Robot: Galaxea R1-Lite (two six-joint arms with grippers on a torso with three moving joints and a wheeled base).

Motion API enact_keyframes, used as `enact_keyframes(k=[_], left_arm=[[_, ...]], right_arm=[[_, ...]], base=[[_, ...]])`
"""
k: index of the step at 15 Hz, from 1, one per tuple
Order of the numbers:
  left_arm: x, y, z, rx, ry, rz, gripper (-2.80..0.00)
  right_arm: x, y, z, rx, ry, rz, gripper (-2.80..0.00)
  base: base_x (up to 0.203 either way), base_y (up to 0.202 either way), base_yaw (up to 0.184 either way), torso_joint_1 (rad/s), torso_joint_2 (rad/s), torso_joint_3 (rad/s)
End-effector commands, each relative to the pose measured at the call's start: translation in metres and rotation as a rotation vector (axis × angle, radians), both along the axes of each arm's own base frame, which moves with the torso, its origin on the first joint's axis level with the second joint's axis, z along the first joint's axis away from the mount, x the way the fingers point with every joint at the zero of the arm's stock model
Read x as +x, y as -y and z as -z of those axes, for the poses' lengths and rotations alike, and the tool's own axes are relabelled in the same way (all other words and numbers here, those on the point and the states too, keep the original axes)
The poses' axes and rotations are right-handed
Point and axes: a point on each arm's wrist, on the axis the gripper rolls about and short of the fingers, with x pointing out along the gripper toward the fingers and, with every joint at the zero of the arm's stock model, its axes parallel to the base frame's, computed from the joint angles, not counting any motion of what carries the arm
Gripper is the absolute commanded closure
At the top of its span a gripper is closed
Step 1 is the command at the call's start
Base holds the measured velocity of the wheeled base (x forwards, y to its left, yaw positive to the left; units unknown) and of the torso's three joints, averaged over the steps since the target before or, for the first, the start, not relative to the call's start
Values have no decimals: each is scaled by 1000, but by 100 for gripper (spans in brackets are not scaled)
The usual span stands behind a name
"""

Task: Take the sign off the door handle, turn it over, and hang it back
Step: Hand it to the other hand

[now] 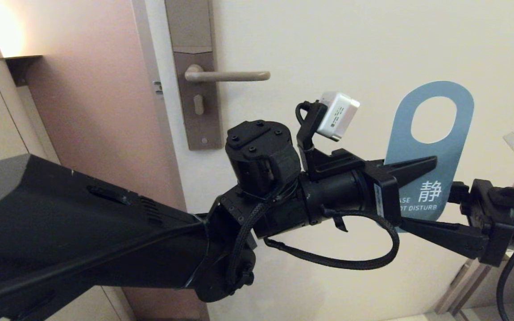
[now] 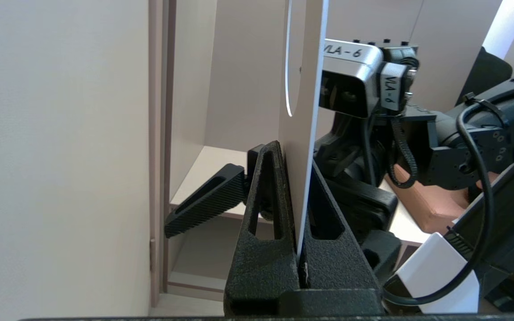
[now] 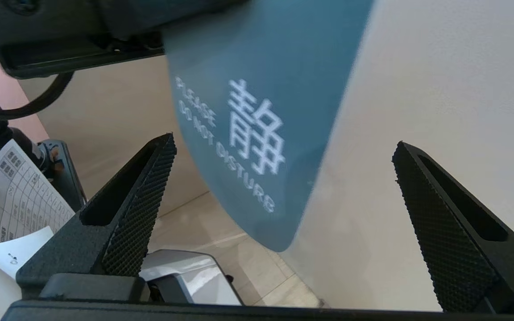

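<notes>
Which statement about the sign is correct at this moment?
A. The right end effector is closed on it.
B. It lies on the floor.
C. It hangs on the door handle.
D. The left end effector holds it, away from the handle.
D: the left end effector is shut on the sign's edge, the handle is bare, and the right end effector stands open around the sign's lower end.

The sign (image 1: pixel 435 138) shows its blue face with white lettering (its other face, seen edge-on from the left wrist, looks white). The door handle (image 1: pixel 230 76) is matte beige-grey on a brown-grey plate (image 1: pixel 199 107). The door (image 1: pixel 350 53) is cream. Both tools, left (image 1: pixel 411 167) and right (image 3: pixel 279 209), are black with cross-hatched pads.
</notes>
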Motion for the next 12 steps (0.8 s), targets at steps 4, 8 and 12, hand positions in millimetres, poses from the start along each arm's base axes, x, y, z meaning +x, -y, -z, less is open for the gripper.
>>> enact_keyframes(k=[4, 8, 12], left_arm=[[1, 2, 3, -9, -10, 14, 0], [3, 1, 2, -78, -59, 89, 0], [3, 0, 10, -61, -68, 100, 0]], right_arm=[[-1, -2, 2, 0, -3, -15, -280], [-2, -2, 1, 2, 10, -15, -280], [-4, -2, 4, 1, 10, -15, -280]], base=[[0, 0, 0, 0, 0, 0], [0, 0, 0, 0, 0, 0], [0, 0, 0, 0, 0, 0]])
